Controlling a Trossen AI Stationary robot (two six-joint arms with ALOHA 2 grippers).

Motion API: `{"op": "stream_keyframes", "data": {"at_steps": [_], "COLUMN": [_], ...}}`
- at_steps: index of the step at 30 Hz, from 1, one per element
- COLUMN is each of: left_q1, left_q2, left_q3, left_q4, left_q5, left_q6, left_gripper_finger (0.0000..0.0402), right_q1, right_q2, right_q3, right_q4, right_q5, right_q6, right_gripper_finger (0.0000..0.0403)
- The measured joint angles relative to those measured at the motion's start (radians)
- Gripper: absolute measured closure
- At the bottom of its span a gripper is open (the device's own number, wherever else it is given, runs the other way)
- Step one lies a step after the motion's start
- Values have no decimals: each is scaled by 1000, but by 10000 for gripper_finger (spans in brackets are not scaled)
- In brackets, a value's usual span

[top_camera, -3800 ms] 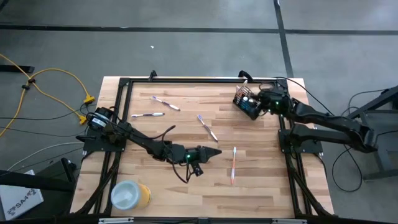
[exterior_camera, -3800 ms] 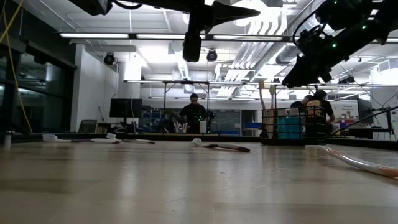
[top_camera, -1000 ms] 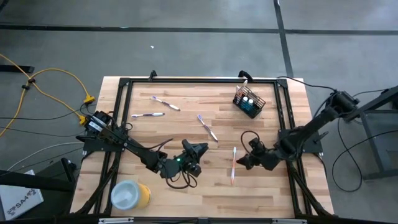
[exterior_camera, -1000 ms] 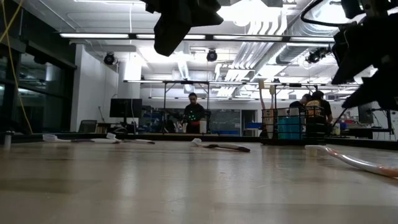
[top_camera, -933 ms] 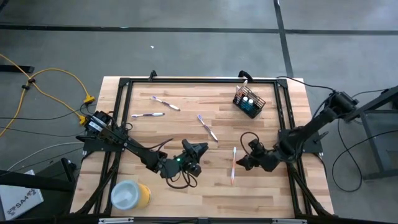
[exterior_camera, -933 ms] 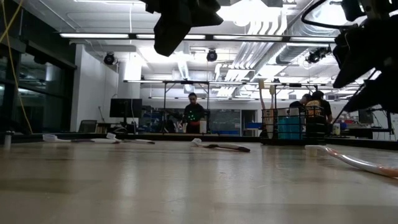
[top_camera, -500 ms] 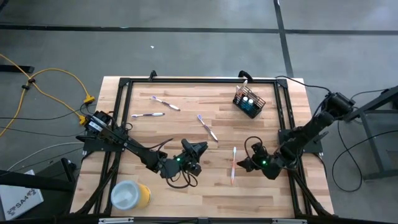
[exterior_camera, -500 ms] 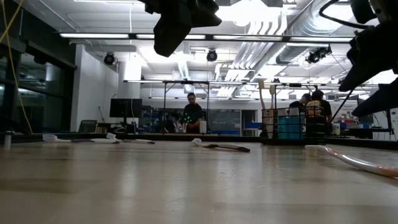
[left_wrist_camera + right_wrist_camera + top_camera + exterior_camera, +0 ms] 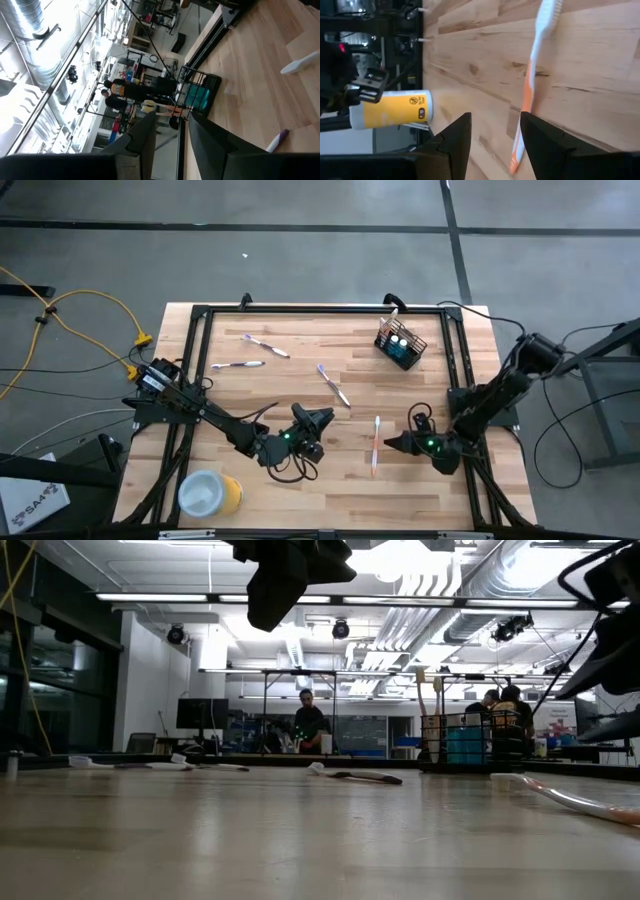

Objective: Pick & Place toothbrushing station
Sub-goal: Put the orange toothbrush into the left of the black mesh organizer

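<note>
Lining right claw (image 9: 388, 445) on orange-white toothbrush (image 9: 376, 444) mid-bench, fingers parted, empty, low for pinch. Mesh holder (image 9: 400, 343) stands far right, awaiting brushes. Left claw (image 9: 322, 420) parked near centre, parted, empty.

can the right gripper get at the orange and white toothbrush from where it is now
Probably yes. The right gripper is open, empty, and sits just beside the orange and white toothbrush, which lies flat on bare table with nothing between them.

A robotics lab — exposed ceiling ducts (image 9: 440, 580), monitors (image 9: 200, 713), a person (image 9: 308, 720) at benches.
</note>
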Motion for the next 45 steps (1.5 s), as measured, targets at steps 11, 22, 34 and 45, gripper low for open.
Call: {"op": "stream_keyframes", "data": {"at_steps": [11,22,34,45], "left_q1": [-7,-15,-14,-14], "left_q2": [0,0,0,0], "left_q3": [0,0,0,0], "left_q4": [0,0,0,0], "left_q5": [2,-2,-21,-50], "left_q6": [0,0,0,1], "left_gripper_finger": [291,291,291,291], "right_q1": [-123,-255,-329,-398], "right_q2": [50,50,49,48], "right_q3": [0,0,0,1], "right_q4": [30,29,-15,4], "right_q5": [-147,-293,-399,-485], "right_q6": [16,-58,-65,-118], "right_gripper_finger": [241,241,241,241]}}
